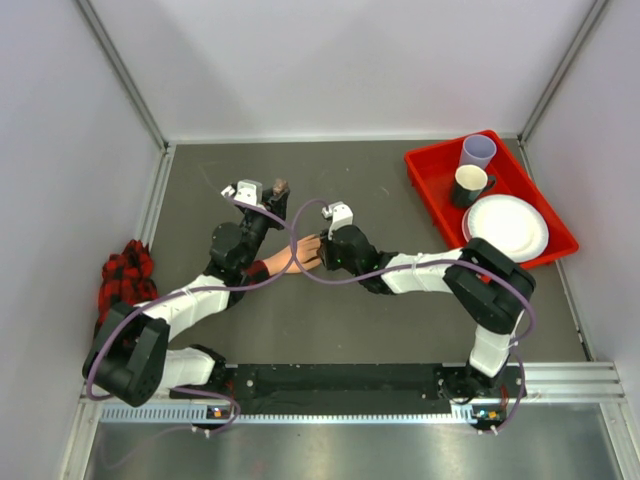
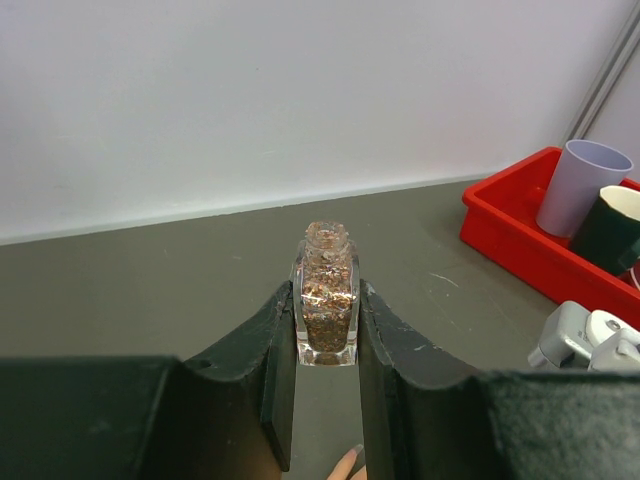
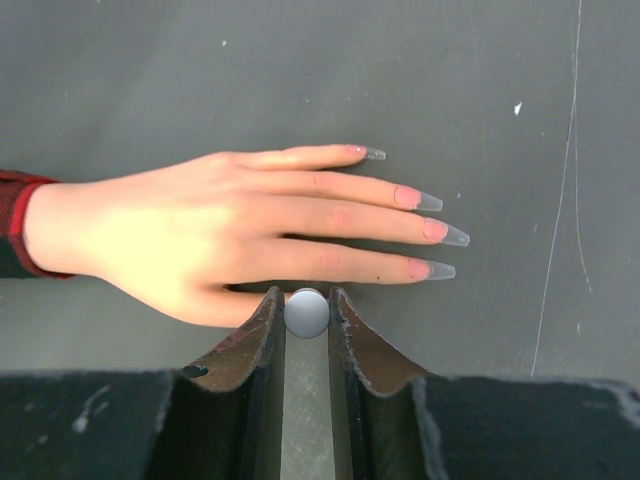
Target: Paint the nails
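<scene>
Nails (image 3: 430, 200) – long, clear-tipped, on mannequin hand (image 3: 200, 240) lying flat mid-table, fingers toward 3 o'clock in right wrist view. Right gripper (image 3: 305, 300) at hand's 6 o'clock, clamped on grey round cap (image 3: 306, 314). Left gripper (image 2: 326, 290) grasps uncapped glitter bottle (image 2: 326, 310) – red tray (image 1: 430, 180) at 2 o'clock.

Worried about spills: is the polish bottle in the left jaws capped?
No: the polish bottle clamped by the jaws of the left gripper shows a bare open neck, no cap.
</scene>
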### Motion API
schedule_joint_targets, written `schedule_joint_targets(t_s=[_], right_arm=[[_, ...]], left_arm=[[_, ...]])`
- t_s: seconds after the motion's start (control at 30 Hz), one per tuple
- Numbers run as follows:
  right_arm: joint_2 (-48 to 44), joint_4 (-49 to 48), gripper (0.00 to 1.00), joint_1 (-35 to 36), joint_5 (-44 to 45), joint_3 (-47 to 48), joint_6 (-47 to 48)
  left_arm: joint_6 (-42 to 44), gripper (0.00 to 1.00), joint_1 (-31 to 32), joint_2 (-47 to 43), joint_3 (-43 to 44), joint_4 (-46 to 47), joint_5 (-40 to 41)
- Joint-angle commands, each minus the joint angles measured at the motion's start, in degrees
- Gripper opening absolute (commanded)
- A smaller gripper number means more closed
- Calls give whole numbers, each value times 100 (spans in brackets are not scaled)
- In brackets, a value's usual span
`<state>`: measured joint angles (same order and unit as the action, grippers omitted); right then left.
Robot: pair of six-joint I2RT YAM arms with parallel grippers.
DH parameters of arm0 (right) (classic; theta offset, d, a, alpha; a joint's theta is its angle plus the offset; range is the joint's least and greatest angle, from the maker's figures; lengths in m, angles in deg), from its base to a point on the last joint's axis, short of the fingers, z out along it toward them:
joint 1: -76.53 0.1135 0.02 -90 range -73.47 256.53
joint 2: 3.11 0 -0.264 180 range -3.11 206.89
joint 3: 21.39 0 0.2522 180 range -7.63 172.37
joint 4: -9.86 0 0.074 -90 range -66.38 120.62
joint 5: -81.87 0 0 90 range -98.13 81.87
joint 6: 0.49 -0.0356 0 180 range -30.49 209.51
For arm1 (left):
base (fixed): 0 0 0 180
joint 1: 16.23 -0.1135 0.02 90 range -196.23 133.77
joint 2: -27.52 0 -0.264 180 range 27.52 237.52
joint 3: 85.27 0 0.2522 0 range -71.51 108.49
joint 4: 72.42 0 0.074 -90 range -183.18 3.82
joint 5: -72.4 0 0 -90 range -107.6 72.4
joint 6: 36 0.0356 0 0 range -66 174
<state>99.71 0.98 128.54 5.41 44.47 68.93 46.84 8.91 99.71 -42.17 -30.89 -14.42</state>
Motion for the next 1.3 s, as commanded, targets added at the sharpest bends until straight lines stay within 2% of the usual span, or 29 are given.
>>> schedule_joint_targets(t_s=[0.0, 0.47, 1.27], right_arm=[[97, -180, 0, 20, 105, 275, 45], [-122, -171, 0, 11, 114, 3, -16], [18, 31, 0, -7, 290, 99, -183]], left_arm=[[-49, 0, -27, -178, -25, 334, -89], [-75, 0, -45, -125, -8, 334, -151], [-102, 0, -62, -134, -8, 325, -177]])
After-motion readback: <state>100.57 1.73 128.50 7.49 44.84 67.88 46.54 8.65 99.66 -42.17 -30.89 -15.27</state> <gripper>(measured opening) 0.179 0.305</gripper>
